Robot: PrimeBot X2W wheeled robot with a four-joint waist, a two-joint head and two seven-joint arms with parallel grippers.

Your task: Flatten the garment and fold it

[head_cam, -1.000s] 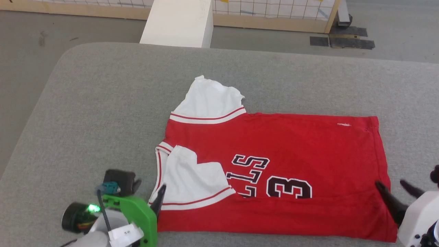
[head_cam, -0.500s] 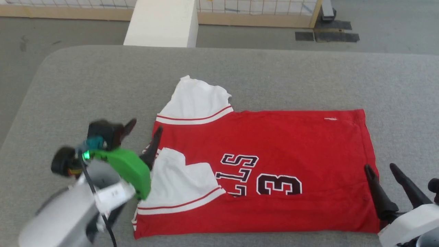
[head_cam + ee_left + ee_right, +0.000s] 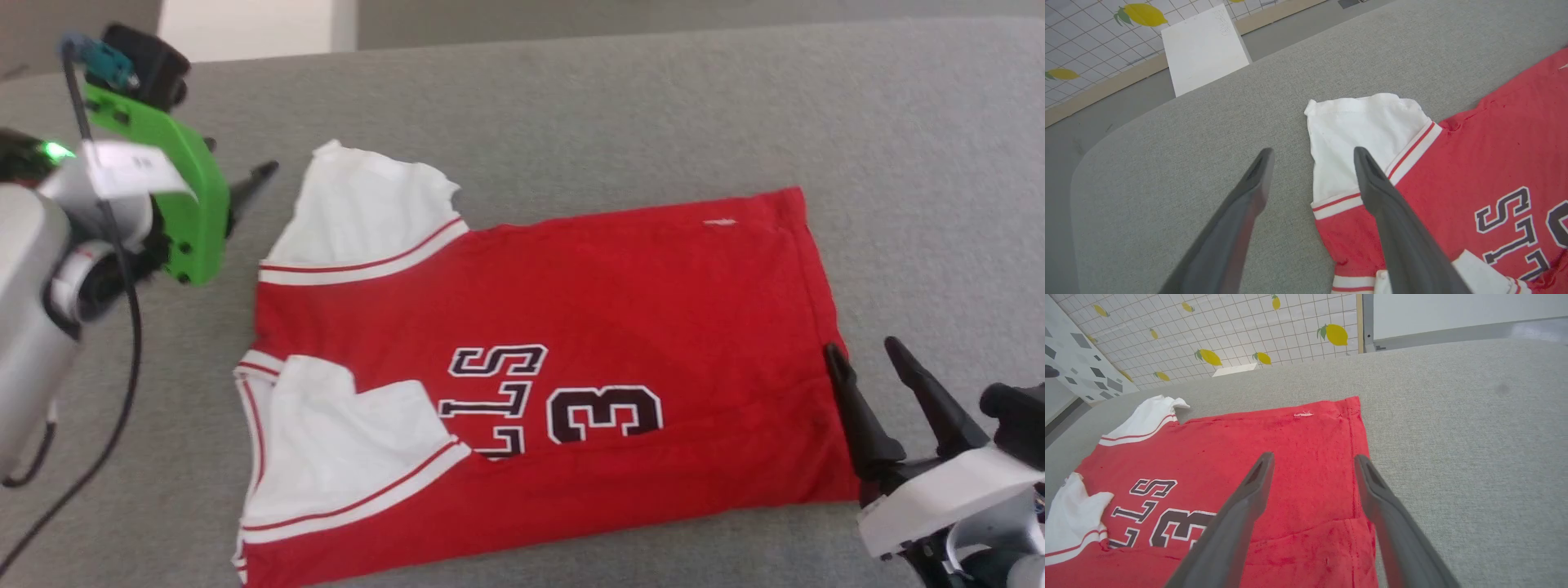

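A grey fabric-covered counter (image 3: 653, 98) with a rounded corner stands on a grey floor (image 3: 1057, 204). Beyond it are a white-tiled panel printed with yellow lemons (image 3: 1229, 326), edged in pale wood, and a plain white block (image 3: 1202, 49). The red soft jersey shirt with white short sleeves (image 3: 620, 310) lies spread at the counter's middle, the near sleeve folded onto the chest. Its black, white-outlined print shows an S, what may be "LLS" partly covered, and a 3. The left pincer (image 3: 1312, 151) is spread wide at the far sleeve's edge. The right pincer (image 3: 1313, 456) is wide too, straddling the hem. A white label (image 3: 131, 167) on the left wrist is too blurred to read.
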